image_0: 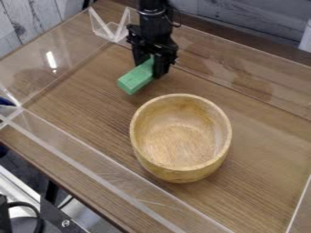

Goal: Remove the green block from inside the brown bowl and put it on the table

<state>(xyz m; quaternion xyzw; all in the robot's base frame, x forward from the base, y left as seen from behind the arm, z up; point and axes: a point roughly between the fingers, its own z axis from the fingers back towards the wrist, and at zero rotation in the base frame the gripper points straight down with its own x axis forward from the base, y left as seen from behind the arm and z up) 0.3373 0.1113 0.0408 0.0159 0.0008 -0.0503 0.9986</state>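
The brown bowl (181, 137) is sitting nearest, round, thick-rimmed, pale grain showing, its inside bare. At its eleven o'clock, just apart, the green block (136, 79) is lying flat on the table (73, 109), matte mid-green. The gripper (157, 66) is pointing down over the block's far end, jaws straddling it; whether they are pressing it, I cannot tell. Clear walls are edging the tabletop.

A black robot arm points straight down, its fingers (159, 65) closed around one end of a green block (136, 80) resting on the wooden worktop (85, 109). Near them sits an empty brown bowl (181, 136).
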